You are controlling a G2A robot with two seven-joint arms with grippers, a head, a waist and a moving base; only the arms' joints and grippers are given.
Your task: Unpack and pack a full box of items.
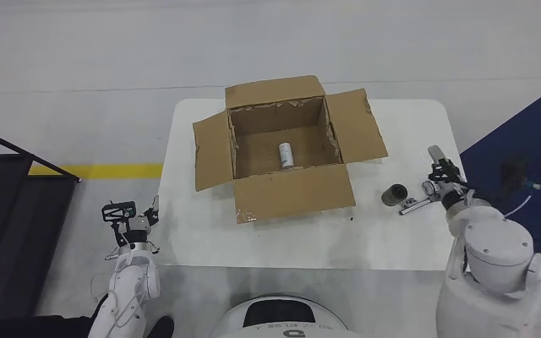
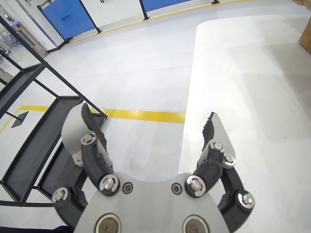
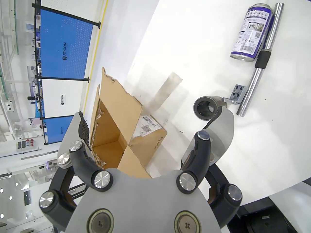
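An open cardboard box (image 1: 254, 203) stands mid-table with all flaps out; a small white can (image 1: 286, 155) lies on its floor. By the table's right edge lie a dark short cylinder (image 1: 393, 196), a metal tube (image 1: 414, 204) with a small bracket, and a blue spray can (image 3: 251, 32). My right gripper (image 1: 439, 179) hovers open over these, its fingers empty; in its own view the right gripper (image 3: 150, 120) frames the cylinder (image 3: 206, 107), tube (image 3: 263, 56), bracket (image 3: 239, 94) and box (image 3: 121, 132). My left gripper (image 1: 135, 211) hangs open and empty off the table's left edge.
The white table (image 1: 296, 241) has bare room in front of the box and at its left side (image 2: 243, 98). A black metal rack (image 2: 36, 134) stands on the floor to the left, beyond the left gripper (image 2: 148, 112). A yellow line (image 1: 101, 171) marks the floor.
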